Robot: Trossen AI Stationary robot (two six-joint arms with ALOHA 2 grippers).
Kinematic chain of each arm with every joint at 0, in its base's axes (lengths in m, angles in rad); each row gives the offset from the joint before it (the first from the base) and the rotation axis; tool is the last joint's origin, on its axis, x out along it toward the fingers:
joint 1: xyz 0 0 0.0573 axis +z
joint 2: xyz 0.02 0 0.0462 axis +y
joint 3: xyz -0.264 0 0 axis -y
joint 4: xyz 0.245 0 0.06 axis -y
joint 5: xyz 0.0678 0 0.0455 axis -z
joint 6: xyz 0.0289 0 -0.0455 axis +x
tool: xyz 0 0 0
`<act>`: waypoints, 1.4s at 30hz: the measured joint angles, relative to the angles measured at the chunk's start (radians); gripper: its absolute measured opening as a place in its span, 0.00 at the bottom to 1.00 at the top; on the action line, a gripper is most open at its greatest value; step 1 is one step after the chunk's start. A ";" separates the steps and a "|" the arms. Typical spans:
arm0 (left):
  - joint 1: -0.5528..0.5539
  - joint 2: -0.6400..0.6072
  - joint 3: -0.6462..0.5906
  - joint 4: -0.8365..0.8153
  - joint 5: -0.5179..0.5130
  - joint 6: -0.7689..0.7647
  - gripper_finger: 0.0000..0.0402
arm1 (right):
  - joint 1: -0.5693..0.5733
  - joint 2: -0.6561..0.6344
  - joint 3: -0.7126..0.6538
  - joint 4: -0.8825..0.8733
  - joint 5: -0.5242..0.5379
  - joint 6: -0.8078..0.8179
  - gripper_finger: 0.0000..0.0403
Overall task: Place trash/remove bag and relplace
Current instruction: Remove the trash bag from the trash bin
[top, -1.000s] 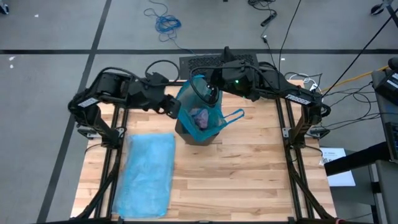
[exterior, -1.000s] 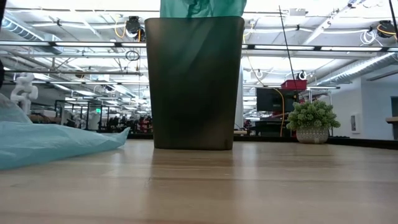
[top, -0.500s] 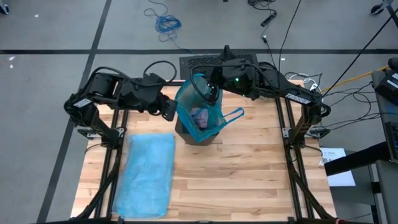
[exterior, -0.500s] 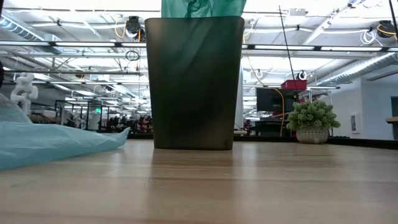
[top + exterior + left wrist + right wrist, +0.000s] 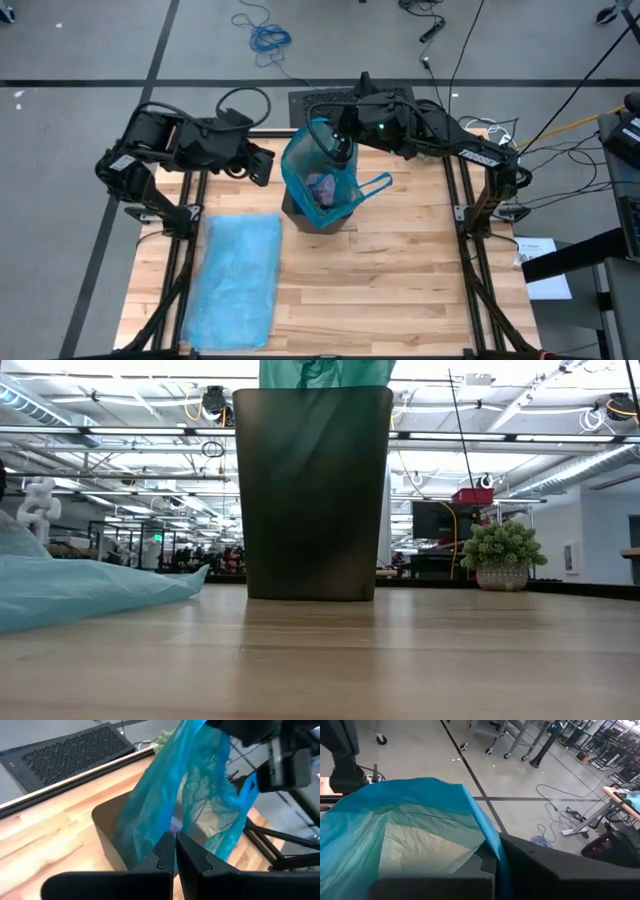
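Nearest the front of the wooden desk point(image 5: 400, 270), a flat light-blue bag point(image 5: 238, 280) lies spread along the left side, well apart from everything else. Farther back, near the middle, a dark bin point(image 5: 311, 490) stands upright with a blue bag point(image 5: 320, 180) pulled partly up out of it, a loop handle trailing off to the right. Down inside that bag a lilac-pink piece of trash point(image 5: 322, 187) shows; the rest of its contents cannot be made out. Left of the bin, the left gripper point(image 5: 262, 166) hangs just clear of the bag with its fingers point(image 5: 162, 852) pressed together on nothing. At the back edge of the bag, the right gripper point(image 5: 340, 152) has its fingers point(image 5: 487, 865) clamped on the blue plastic rim, holding it up above the bin. At the back right edge of the desk, a small potted plant point(image 5: 503, 556) sits.
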 joint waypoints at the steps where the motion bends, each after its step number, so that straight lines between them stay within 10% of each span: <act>1: 0.000 0.001 0.000 0.001 0.000 0.004 0.03 | -0.003 0.000 0.000 0.003 -0.012 0.000 0.00; 16: 0.057 0.033 0.000 0.066 0.072 0.107 0.04 | -0.005 0.000 0.000 0.022 -0.022 0.000 0.00; 29: 0.072 0.034 0.000 0.058 0.077 0.133 0.31 | -0.005 0.000 0.000 0.020 -0.022 -0.001 0.00; 42: 0.078 0.019 0.000 0.080 0.107 0.122 0.33 | -0.005 0.000 0.000 0.018 -0.046 -0.001 0.00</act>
